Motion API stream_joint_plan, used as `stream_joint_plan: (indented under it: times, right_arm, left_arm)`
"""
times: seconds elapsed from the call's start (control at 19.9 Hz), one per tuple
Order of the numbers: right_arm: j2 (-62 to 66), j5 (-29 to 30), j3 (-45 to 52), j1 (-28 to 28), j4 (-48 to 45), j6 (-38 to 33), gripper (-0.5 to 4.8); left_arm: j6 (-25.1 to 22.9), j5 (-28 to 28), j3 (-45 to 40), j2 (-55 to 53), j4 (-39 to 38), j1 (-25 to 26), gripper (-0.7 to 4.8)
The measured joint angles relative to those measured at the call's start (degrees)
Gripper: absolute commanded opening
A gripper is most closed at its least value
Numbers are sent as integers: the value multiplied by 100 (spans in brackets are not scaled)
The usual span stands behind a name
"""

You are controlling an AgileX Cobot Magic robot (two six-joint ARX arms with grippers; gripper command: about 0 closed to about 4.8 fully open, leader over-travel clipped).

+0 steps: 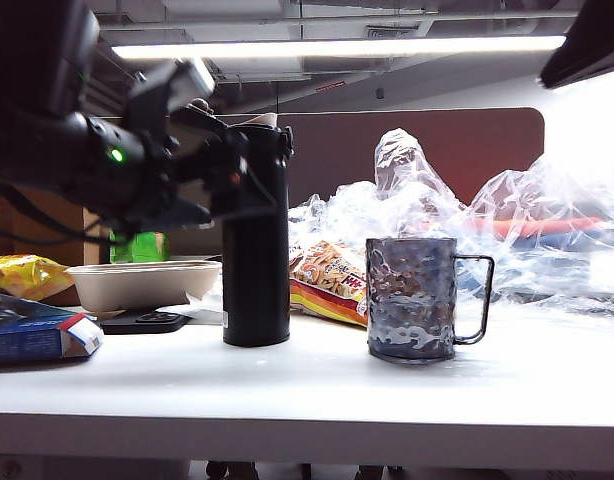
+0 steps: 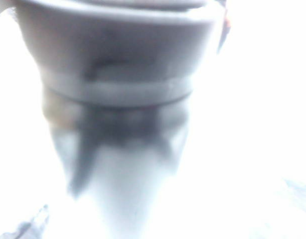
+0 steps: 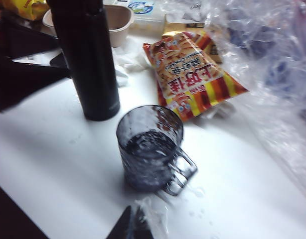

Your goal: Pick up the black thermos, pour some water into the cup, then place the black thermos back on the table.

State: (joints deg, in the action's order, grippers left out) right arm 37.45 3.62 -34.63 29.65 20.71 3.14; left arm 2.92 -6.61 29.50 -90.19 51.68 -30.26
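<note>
1. Three views. In the exterior one, the matte black thermos (image 1: 256, 240) stands upright on the white table (image 1: 317, 395) at centre left. The left gripper (image 1: 249, 170) sits at its upper part, dark against dark, so its grip is hard to read. The dimpled grey see-through cup (image 1: 412, 298) stands right of centre, its thin handle pointing right, with crinkled clear plastic (image 1: 487, 220) behind it.
2. The left wrist view is blurred and washed out: only the thermos (image 2: 120, 74) fills the frame, fingers unseen, opening untellable.
3. In the right wrist view, the cup (image 3: 150, 147) holds dark liquid at centre; the thermos (image 3: 88, 59) is cut off at upper left. The right gripper (image 3: 130, 224), cropped at the bottom edge, is closed and empty.
</note>
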Motion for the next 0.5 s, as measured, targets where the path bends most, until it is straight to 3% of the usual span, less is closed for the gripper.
stream_joint_plan:
  times: [0.05,0.1,0.35,0.5]
  right_arm:
    - [-208,-129,0,0,168,-59,-6]
    - [-522,-323,-2,0,345,-195,-6]
    - [-1878,-496,385,-2,437,-595,-6]
    - [-2627,-496,1290,-2,282,-861,-6]
  left_arm:
    - [20,-4,-125,387,-278,0,98]
    - [42,-7,-280,1067,-887,0,-8]
    - [177,-304,-356,3762,-4041,-2,-5]
    - [188,-568,-706,5187,-4968,-15,-5]
